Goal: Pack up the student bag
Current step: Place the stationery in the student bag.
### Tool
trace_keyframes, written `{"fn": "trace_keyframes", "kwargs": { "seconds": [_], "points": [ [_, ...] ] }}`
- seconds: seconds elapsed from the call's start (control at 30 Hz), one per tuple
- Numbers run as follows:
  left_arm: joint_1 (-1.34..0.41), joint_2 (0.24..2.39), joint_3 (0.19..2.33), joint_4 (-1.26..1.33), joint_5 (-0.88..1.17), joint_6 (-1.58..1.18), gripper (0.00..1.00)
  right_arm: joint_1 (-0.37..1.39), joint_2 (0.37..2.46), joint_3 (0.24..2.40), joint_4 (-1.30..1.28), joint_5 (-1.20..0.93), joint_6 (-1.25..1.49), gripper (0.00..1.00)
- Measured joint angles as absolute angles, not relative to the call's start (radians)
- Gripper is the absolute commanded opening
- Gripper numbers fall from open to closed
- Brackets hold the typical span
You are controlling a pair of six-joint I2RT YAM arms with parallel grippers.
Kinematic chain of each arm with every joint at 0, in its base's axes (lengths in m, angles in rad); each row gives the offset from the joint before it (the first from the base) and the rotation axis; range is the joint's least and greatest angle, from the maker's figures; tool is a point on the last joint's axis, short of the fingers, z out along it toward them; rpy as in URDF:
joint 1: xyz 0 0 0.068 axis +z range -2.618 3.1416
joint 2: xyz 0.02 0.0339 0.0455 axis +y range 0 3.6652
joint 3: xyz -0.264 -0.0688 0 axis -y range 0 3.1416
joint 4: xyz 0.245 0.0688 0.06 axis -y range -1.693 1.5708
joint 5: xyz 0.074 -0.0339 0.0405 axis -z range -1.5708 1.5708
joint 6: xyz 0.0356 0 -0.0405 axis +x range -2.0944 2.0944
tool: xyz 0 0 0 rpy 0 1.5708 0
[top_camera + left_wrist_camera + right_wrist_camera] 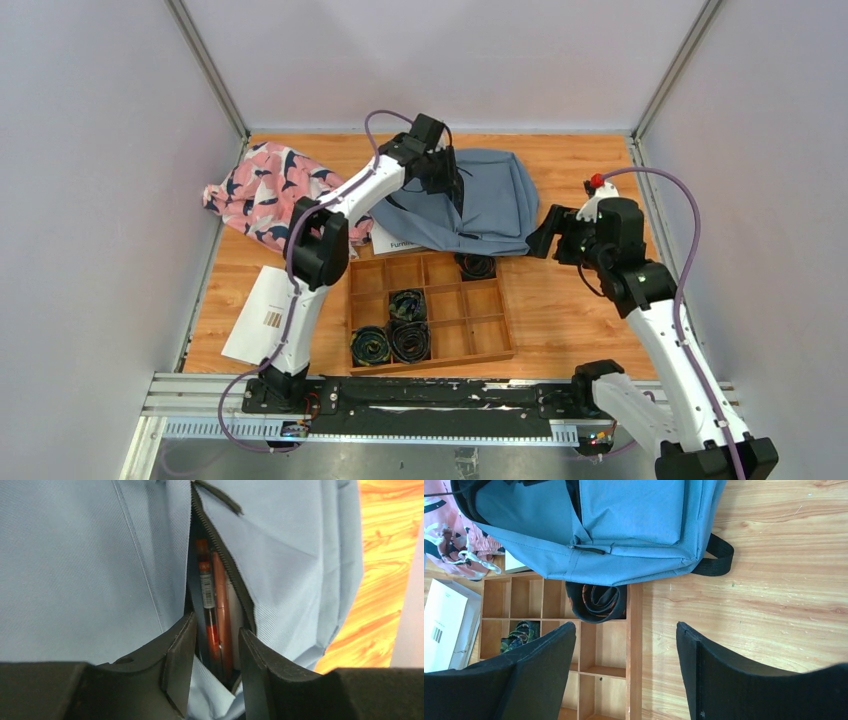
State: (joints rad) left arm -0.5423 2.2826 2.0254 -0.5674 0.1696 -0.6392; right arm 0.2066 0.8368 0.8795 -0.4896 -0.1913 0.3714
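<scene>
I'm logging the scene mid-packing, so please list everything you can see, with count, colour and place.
backpack: one, slate-blue with black straps, far middle, zip open
pens: at least two, red-orange, inside the backpack's opening
cloth bag: one, pink with navy and white shapes, far left
tray: one, wooden, near middle, far edge under the backpack
fabric rolls: four, dark patterned, in tray compartments
box: one, white, left of the tray
booklet: one, white, partly under the backpack
table: one, wood
left tool: black, at the backpack's opening, grip on pens unclear
right tool: black, open, above the tray's right edge
</scene>
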Motion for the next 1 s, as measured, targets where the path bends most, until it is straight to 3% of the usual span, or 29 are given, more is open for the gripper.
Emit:
{"fn": "trace_keyframes", "kwargs": {
  "seconds": [0.17,0.3,0.37,0.47,0.57,0.7,0.83,1.0],
  "points": [
    [-0.543,2.185,2.022,-0.569,0.152,-0.626,0.35,0.207,0.836,0.880,-0.490,-0.191,0.373,0.75],
    [-0.543,2.059,1.988,-0.527,0.126,-0.607,0.47,0.207,0.892,0.908,-0.494,-0.195,0.380,0.71],
    [-0.544,2.019,1.987,-0.508,0.095,-0.585,0.45,0.207,0.962,0.950,-0.495,-0.215,0.390,0.61],
    [-0.537,2.041,2.082,-0.525,0.072,-0.561,0.40,0.232,1.116,1.056,-0.500,-0.227,0.407,0.25],
    [-0.522,2.111,2.170,-0.541,0.095,-0.553,0.43,0.294,1.300,1.176,-0.490,-0.225,0.420,0.13],
    [-0.505,2.125,2.079,-0.576,0.149,-0.532,0.45,0.347,1.480,1.283,-0.488,-0.237,0.426,0.18],
    [-0.505,2.110,1.942,-0.604,0.221,-0.480,0.45,0.373,1.655,1.409,-0.498,-0.254,0.405,0.50],
    [-0.512,1.955,1.661,-0.622,0.290,-0.435,0.46,0.411,1.726,1.423,-0.538,-0.266,0.336,0.53]
  ]
}}
